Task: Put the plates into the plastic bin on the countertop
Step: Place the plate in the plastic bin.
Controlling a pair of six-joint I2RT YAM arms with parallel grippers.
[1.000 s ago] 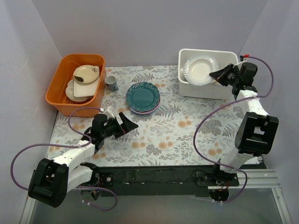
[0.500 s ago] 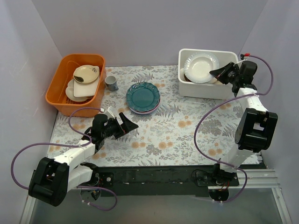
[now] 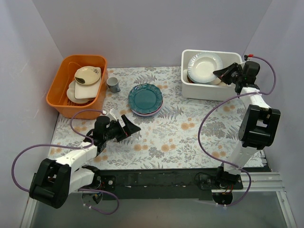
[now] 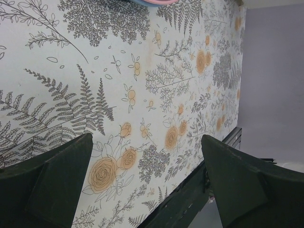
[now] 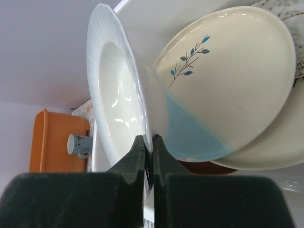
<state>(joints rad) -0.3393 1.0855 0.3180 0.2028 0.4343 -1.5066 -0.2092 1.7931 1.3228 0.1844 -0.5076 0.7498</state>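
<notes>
My right gripper [image 3: 222,73] is shut on the rim of a light blue plate [image 3: 205,68], holding it tilted inside the white plastic bin [image 3: 212,92] at the back right. In the right wrist view the fingers [image 5: 149,145] pinch that plate's rim [image 5: 118,90], with a cream-and-blue leaf-sprig plate [image 5: 228,80] leaning behind it. A stack of plates topped by a teal scalloped one [image 3: 145,98] sits mid-countertop [image 3: 190,133]. My left gripper [image 3: 128,127] is open and empty, low over the countertop [image 4: 142,85].
An orange tub [image 3: 76,85] with beige dishes stands at the back left. A small grey cup [image 3: 113,84] sits beside it; it also shows in the right wrist view [image 5: 78,144]. Pale lavender walls close in the back and sides.
My right gripper has moved the light blue plate slightly toward the bin's back. The left arm has barely moved.
</notes>
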